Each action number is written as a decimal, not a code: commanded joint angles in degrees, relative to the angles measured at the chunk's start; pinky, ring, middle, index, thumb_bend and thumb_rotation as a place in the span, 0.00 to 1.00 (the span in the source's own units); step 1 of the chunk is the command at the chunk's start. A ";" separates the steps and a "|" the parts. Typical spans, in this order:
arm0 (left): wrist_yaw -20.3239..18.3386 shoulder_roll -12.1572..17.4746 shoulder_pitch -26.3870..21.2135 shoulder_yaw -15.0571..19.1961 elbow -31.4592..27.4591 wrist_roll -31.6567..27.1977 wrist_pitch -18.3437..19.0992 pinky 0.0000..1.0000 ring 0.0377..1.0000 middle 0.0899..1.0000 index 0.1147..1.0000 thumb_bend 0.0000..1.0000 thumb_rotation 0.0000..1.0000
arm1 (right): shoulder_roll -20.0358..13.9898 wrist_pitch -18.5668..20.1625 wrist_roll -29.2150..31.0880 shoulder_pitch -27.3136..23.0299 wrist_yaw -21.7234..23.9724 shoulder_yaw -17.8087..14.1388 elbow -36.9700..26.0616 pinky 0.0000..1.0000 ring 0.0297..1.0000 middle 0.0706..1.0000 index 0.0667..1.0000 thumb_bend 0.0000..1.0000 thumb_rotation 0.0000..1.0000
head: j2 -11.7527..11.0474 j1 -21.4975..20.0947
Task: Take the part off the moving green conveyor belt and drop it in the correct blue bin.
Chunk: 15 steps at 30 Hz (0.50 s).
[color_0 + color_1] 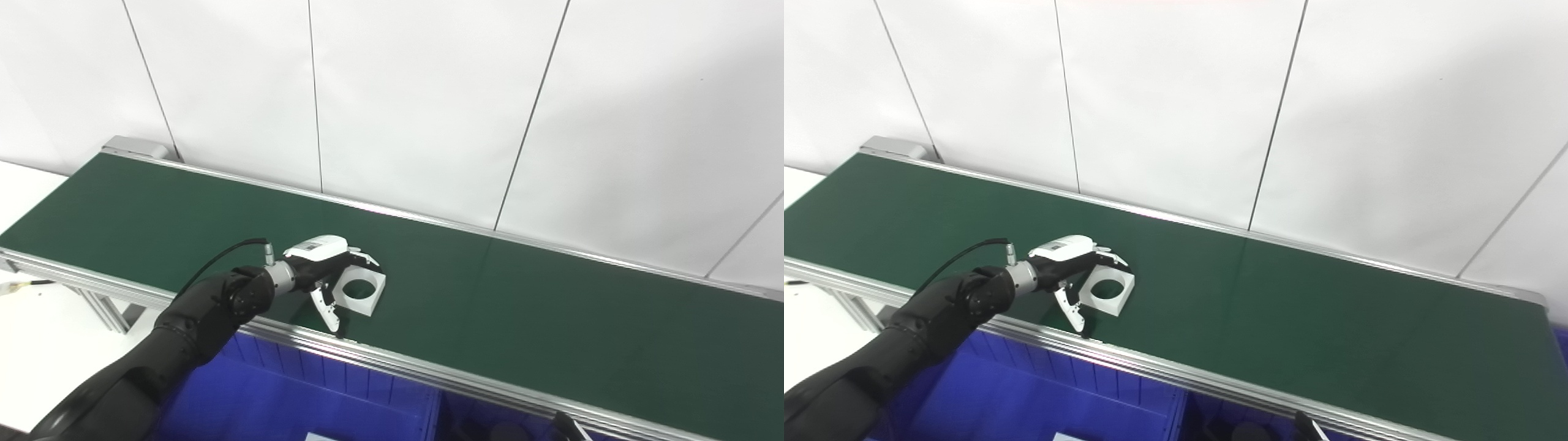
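Observation:
A white square part (361, 290) with a large round hole lies flat on the dark green conveyor belt (520, 306), near its front edge. My left hand (324, 269) reaches over the belt from the left and hovers at the part. Its fingers (367, 260) curl over the part's far edge, while the thumb (328, 311) hangs down on the near side, apart from the part. The hand is open, and the part rests on the belt. Only a dark tip (566, 425) shows at the bottom edge where my right arm comes in.
Below the belt's aluminium front rail (429, 370) stand blue bins (294, 398), with a divider (436, 410) between two of them. Something white (318, 436) lies in the left bin. A white wall rises behind the belt.

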 commanded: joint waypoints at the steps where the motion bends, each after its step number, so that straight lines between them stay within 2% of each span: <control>1: 5.59 1.63 -1.94 -2.32 2.51 4.67 -0.17 0.81 0.84 0.79 0.71 0.89 0.00 | 0.32 -2.94 -0.20 0.35 -0.85 -0.29 -2.00 0.78 0.84 0.85 0.84 0.61 0.00 | 0.07 -0.06; 2: 7.62 1.42 -2.14 -3.10 3.38 4.66 -0.21 0.71 0.79 0.76 0.68 0.87 0.00 | 0.38 -2.94 -0.05 0.47 -0.74 -0.36 -2.15 0.78 0.84 0.86 0.84 0.61 0.00 | 0.16 -0.10; 4: 12.33 1.05 -2.32 -4.58 4.99 4.34 -0.23 0.60 0.69 0.69 0.62 0.84 0.00 | 0.41 -2.94 -0.13 0.60 -0.82 -0.42 -2.32 0.78 0.84 0.86 0.84 0.61 0.00 | 0.20 -0.12; 5: 15.32 0.87 -2.31 -5.50 5.90 3.80 -0.23 0.56 0.62 0.63 0.59 0.77 0.00 | 0.50 -2.94 -0.28 0.73 -0.82 -0.55 -2.43 0.78 0.84 0.86 0.84 0.61 0.00 | 0.32 -0.23; 7: 20.58 0.59 -2.29 -7.60 7.51 1.71 -0.24 0.45 0.42 0.48 0.51 0.54 0.00 | 0.64 -2.94 -0.26 0.96 -0.75 -0.77 -2.61 0.78 0.84 0.86 0.84 0.61 0.00 | 0.43 -0.30; 9: 23.77 0.52 -2.57 -9.88 8.89 -0.29 -0.24 0.41 0.39 0.45 0.50 0.51 0.00 | 0.68 -2.94 -0.36 1.07 -0.81 -0.84 -2.73 0.78 0.84 0.86 0.85 0.61 0.00 | 0.54 -0.40; 15: 31.31 0.70 -2.76 -14.85 10.49 -2.53 -0.24 0.36 0.36 0.43 0.46 0.50 0.00 | 0.74 -2.93 -0.21 1.28 -0.77 -1.19 -3.12 0.78 0.84 0.86 0.85 0.61 0.00 | 0.65 -0.30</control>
